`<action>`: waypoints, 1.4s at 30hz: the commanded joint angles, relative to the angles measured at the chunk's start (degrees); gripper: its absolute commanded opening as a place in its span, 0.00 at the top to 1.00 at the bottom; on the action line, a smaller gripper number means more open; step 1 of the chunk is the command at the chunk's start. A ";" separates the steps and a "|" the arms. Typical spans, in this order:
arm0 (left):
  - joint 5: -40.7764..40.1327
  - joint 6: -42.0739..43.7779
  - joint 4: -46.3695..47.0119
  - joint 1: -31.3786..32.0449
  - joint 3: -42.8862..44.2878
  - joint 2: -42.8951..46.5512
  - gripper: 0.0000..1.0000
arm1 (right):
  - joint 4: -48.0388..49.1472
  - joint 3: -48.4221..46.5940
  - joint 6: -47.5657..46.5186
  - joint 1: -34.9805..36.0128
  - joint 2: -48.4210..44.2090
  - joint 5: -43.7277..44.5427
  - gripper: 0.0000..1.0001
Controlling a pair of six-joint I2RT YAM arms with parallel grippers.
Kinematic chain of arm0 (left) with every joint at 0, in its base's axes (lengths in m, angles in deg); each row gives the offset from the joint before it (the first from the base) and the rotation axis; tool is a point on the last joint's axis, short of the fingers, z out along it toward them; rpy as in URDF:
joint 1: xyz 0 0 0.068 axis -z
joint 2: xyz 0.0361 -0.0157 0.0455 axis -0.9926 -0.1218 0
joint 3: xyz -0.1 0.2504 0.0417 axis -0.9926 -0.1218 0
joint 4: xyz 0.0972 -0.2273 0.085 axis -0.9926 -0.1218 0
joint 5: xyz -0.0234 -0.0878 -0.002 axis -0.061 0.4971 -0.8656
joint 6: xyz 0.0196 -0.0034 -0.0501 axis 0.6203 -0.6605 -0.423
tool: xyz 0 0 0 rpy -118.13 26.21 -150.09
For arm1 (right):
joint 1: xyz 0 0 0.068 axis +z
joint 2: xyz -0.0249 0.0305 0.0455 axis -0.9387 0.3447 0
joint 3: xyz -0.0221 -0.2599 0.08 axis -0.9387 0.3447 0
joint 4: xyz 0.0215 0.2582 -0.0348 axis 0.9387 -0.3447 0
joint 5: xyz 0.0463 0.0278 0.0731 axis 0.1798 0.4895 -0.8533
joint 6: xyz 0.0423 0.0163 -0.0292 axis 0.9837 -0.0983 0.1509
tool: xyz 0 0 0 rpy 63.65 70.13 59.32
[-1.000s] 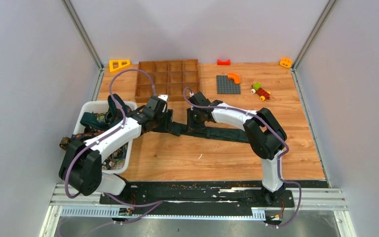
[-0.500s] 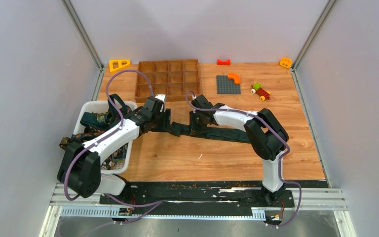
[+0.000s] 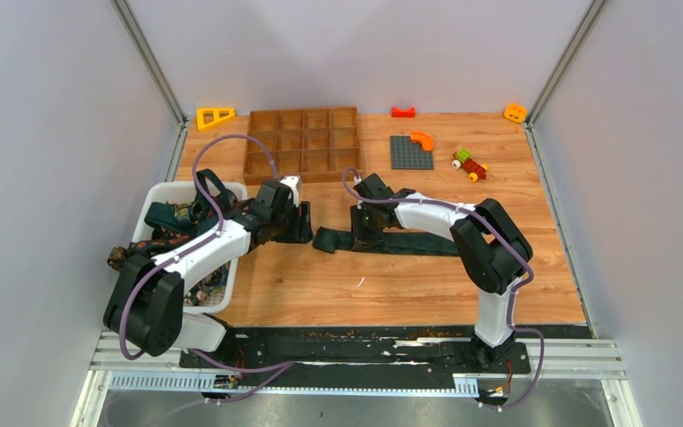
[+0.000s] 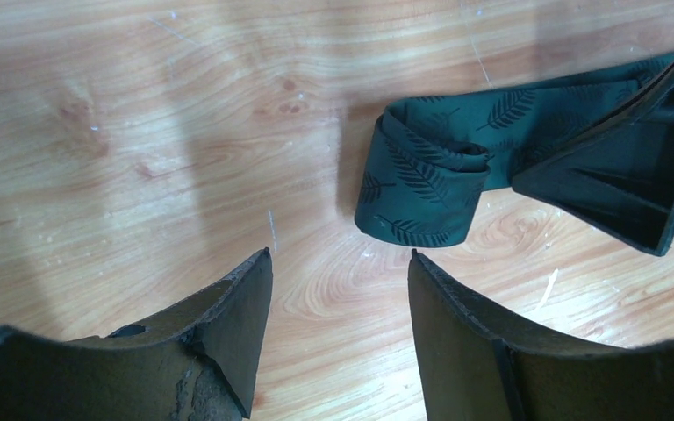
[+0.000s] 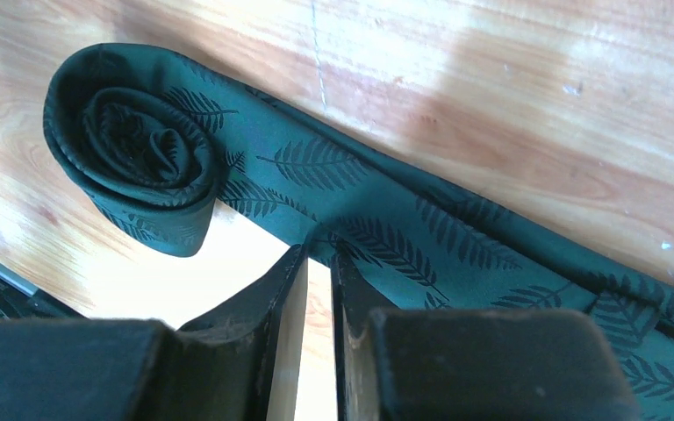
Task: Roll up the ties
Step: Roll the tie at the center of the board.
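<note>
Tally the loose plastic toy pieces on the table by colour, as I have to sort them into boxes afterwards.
Yellow: 1, the triangle frame
Red: 1, the small block
Orange: 2, the curved piece and the corner block
Grey: 1, the baseplate
Mixed colours: 1, the wheeled toy
Total: 6

Left end effector (image 4: pixel 339 257) jaws apart, right end effector (image 5: pixel 318 253) nearly closed
</note>
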 commanded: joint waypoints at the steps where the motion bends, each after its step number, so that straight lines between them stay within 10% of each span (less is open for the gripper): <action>1: 3.69 0.81 3.11 -0.17 -1.70 2.13 0.35 | -4.83 3.27 -4.04 -0.39 -2.04 1.07 0.82; 42: 21.89 1.47 20.80 4.61 -5.23 -8.61 0.26 | -8.89 -0.03 -8.10 -0.31 -9.78 -0.38 0.80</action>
